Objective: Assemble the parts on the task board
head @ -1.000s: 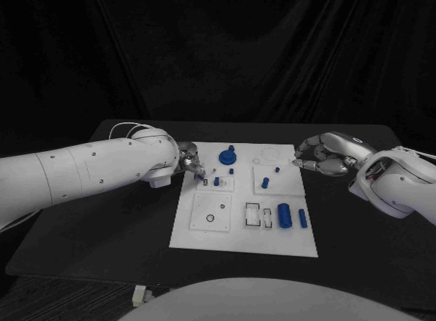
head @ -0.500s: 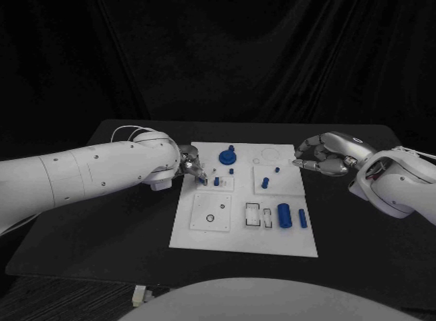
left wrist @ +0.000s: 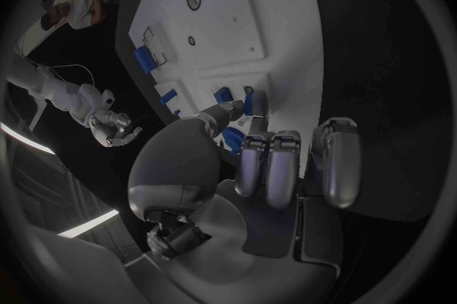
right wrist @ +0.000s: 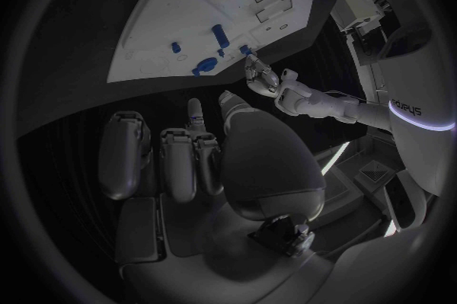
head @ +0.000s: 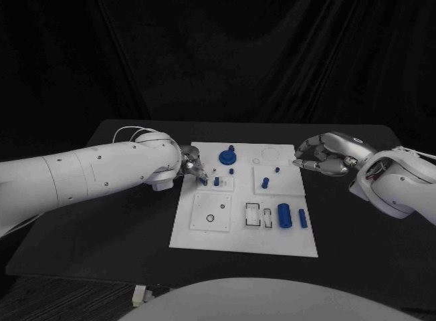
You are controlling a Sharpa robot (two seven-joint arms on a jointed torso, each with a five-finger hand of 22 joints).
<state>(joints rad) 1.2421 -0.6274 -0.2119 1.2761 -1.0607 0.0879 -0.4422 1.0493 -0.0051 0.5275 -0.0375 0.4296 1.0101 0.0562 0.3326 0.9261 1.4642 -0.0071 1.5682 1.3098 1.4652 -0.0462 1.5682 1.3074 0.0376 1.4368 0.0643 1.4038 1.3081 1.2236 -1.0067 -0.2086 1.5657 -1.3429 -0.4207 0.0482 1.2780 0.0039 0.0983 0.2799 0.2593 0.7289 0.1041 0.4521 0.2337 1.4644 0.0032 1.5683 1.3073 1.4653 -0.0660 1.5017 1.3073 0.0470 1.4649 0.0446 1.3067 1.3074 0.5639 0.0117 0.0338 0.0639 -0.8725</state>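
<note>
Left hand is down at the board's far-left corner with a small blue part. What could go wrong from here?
The left hand pinches a small blue part at its fingertips; so slight a hold could let it tilt or drop onto the task board. Other blue pegs stand close by and might get knocked. The right hand hovers curled at the board's far-right edge.

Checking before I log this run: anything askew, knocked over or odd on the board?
Nothing stands out. The white board lies flat on the black table, and the blue parts sit on it. The left hand works at the board's far left; the right hand is off the board's right edge.
</note>
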